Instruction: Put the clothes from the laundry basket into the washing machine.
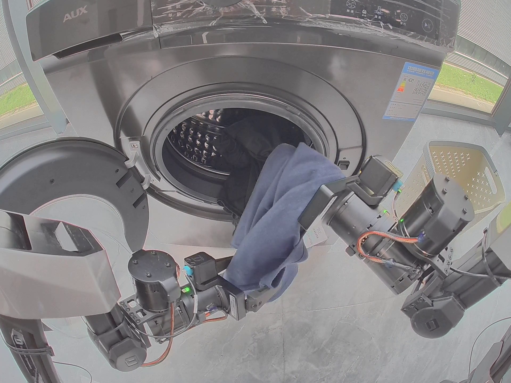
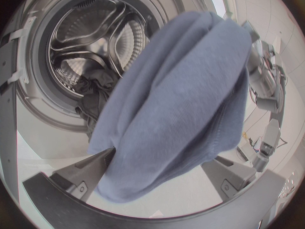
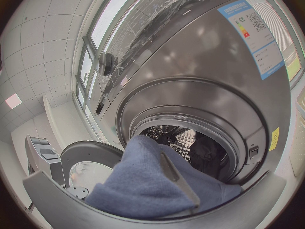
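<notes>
- The washing machine [image 1: 372,97] stood with its door [image 1: 69,198] swung open to the left
- The left gripper [image 1: 263,296] sat low at the hanging end of the blue garment [image 1: 277,214]; it was open and not pinching the cloth
- Dark clothes [image 1: 250,144] lay in the drum, spilling over its lip
- The right gripper [image 1: 319,200] was clamped on the garment's upper part at the drum's mouth; loading looked half done, and the next move likely called for pushing farther in before letting go
- The laundry basket [image 1: 468,171] stood on the right

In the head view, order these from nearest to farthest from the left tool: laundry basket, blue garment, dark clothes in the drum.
1. blue garment, touching the left tool.
2. dark clothes, at the mouth of the drum.
3. laundry basket, far right.
</notes>
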